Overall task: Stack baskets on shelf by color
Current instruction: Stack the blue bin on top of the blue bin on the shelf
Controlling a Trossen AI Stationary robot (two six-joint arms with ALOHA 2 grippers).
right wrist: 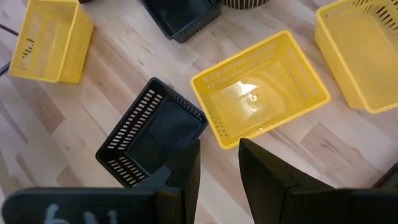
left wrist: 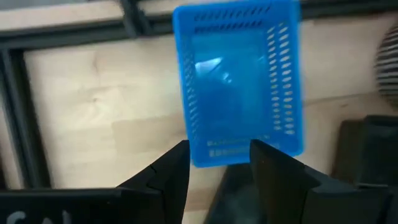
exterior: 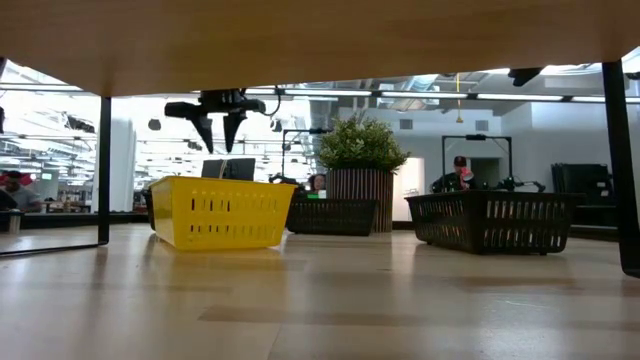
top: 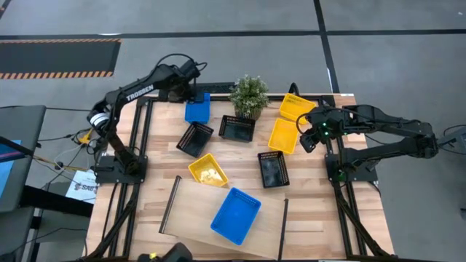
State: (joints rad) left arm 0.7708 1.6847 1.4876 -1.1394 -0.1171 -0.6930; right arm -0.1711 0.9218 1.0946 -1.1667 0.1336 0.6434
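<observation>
My left gripper point(top: 189, 94) point(exterior: 222, 122) point(left wrist: 219, 163) hangs open above the table's far edge. It is over the near short end of a blue basket point(top: 197, 110) point(left wrist: 239, 81) that rests on its base. One finger is by the left corner of that end, the other over the middle of that end, and I see no touch. My right gripper point(top: 308, 138) point(right wrist: 219, 163) is open above the table, over the gap between a yellow basket point(top: 284, 135) point(right wrist: 258, 90) and a black basket point(top: 273, 169) point(right wrist: 152, 134). The shelf point(top: 191, 207) lies at the near edge with a second blue basket point(top: 235, 215) on it.
A potted plant point(top: 250, 94) point(exterior: 362, 160) stands at the far middle. Two more black baskets point(top: 194, 138) point(top: 237, 128) lie between the grippers. Another yellow basket point(top: 297, 108) sits far right, and a third point(top: 207, 171) point(exterior: 220, 212) sits at the shelf's far edge. People show in the room beyond.
</observation>
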